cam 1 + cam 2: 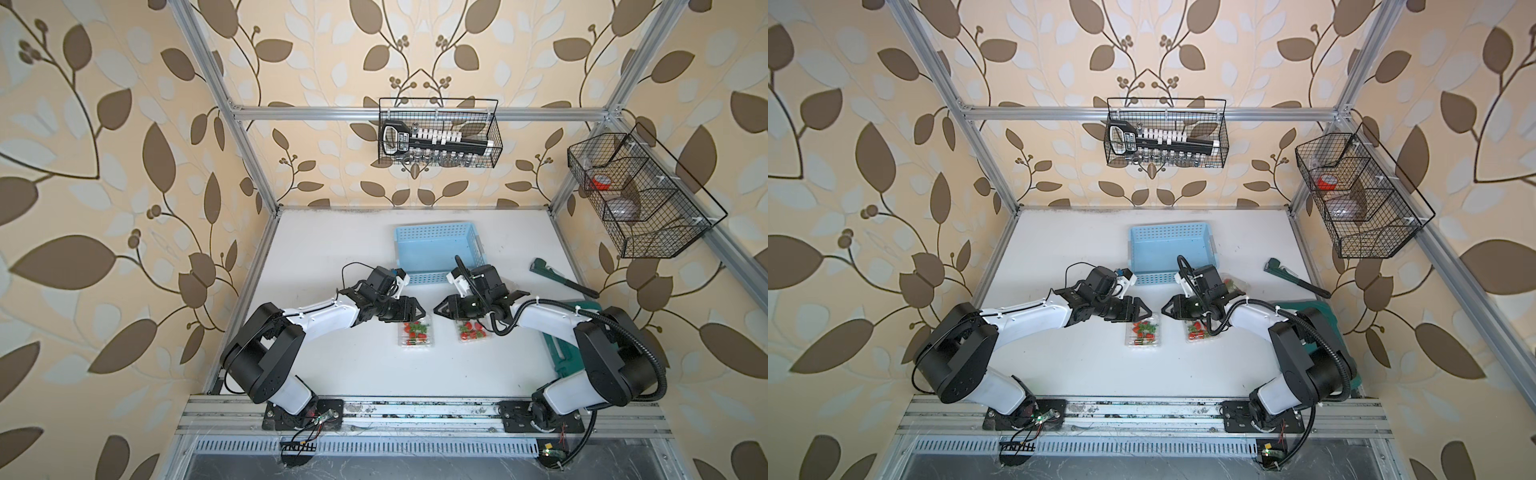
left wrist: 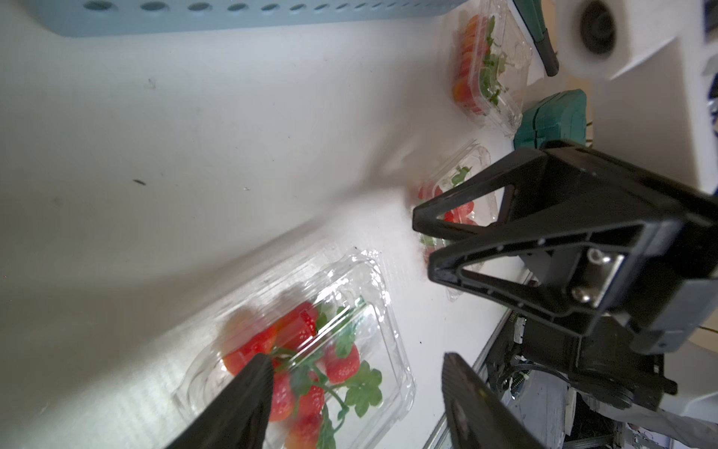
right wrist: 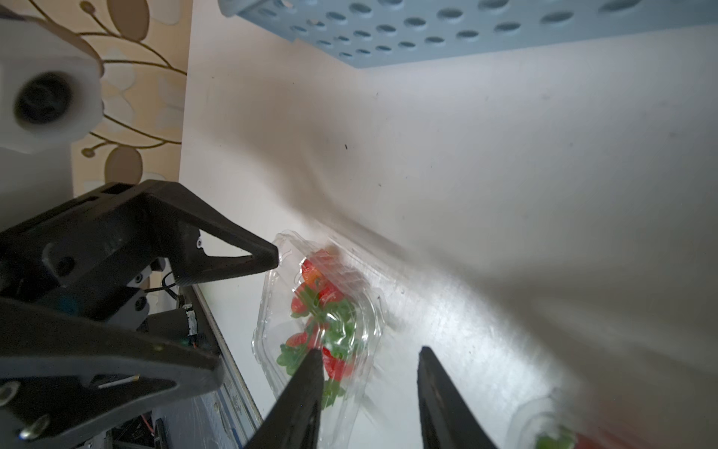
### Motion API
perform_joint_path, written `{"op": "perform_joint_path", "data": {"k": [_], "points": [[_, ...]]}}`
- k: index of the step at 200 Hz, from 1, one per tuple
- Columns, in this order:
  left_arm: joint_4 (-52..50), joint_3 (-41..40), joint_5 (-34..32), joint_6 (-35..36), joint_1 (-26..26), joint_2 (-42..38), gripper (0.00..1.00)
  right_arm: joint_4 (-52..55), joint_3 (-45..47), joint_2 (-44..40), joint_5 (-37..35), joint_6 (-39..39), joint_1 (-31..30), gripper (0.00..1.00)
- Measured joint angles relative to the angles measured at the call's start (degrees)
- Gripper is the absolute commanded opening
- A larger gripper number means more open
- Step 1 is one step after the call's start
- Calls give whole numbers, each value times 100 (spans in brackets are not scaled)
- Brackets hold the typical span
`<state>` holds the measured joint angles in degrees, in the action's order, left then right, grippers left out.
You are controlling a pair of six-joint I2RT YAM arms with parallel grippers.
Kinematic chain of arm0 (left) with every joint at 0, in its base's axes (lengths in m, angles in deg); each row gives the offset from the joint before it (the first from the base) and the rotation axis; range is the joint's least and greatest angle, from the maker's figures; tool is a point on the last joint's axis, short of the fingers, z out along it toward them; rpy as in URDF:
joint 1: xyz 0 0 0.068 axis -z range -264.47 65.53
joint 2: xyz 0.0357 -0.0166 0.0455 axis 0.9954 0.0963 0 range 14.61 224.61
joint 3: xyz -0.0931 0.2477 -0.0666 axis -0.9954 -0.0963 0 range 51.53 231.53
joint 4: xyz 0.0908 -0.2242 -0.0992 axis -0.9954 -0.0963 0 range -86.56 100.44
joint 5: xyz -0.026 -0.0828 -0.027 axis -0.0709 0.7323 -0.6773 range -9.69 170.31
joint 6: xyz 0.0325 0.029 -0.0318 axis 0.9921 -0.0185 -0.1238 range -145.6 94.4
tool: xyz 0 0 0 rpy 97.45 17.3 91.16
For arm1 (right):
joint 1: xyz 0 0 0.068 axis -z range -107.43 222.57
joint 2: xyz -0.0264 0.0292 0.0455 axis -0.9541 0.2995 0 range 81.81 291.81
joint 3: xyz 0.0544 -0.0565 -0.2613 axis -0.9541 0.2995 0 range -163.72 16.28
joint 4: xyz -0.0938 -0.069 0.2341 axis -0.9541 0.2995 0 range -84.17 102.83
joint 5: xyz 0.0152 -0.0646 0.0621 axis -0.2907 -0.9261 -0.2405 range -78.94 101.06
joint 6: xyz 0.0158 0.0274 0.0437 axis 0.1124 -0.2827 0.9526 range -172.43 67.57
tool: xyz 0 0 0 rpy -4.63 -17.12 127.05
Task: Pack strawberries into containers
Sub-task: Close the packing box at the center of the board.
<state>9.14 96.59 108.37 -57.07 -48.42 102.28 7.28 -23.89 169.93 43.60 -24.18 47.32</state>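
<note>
Here the left hand (image 1: 419, 311) and right hand (image 1: 439, 309) hover open and empty, tips facing, near the middle of the tabletop (image 1: 332, 374). Strawberries (image 2: 342, 361) fill the left container (image 1: 415, 341) and right container (image 1: 471, 338), each lying just below its hand, frontward.

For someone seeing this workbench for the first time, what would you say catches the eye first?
The bright red strawberries in two clear containers at mid-table stand out first against the white surface. The black left gripper and right gripper hang above the containers' far edges, pointing at each other with a gap between them. Behind them sits a light blue basket.
</note>
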Motion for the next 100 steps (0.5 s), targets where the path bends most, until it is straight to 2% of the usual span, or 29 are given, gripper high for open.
{"op": "perform_joint_path", "data": {"k": [48,100], "points": [[50,-35,-4,0,0,0,71,48,-197,461,155,-125,-350,40],[50,-37,-9,0,0,0,70,44,-197,542,197,-149,-361,30]]}}
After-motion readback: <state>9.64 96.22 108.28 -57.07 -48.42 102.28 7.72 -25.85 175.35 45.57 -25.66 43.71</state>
